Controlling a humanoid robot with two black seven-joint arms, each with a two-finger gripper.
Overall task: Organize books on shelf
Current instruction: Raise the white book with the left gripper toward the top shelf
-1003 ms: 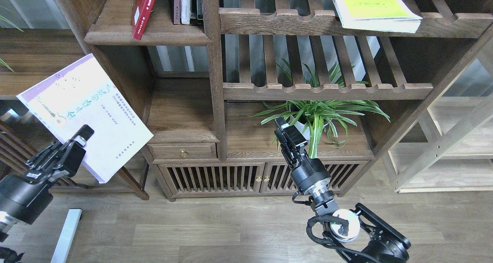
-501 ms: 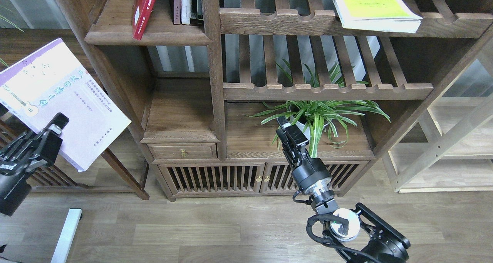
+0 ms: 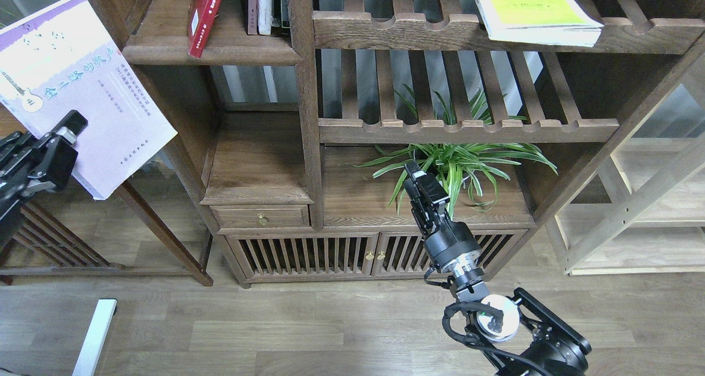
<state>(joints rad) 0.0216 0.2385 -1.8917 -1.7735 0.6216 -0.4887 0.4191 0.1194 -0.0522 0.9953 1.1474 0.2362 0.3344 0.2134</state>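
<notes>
My left gripper [image 3: 69,128] is shut on the lower edge of the white-lavender book [image 3: 77,78], held tilted in the air left of the bookcase. A dark red book [image 3: 205,12] leans on the solid shelf [image 3: 220,54] at top left, beside thin upright books [image 3: 264,7]. The yellow-green book [image 3: 537,10] lies flat on the upper slatted rack. My right gripper [image 3: 419,180] points up in front of the plant, holding nothing; its fingers look close together.
A potted spider plant [image 3: 457,164] stands on the low board at centre right. A drawer with a brass knob [image 3: 262,219] and slatted cabinet doors [image 3: 308,255] sit below. A light wooden frame [image 3: 633,211] stands at right, a dark slatted rack [image 3: 49,238] at left.
My left arm has lifted the white-lavender book up and to the left, toward the top-left shelf height. The right gripper shifted slightly right.
</notes>
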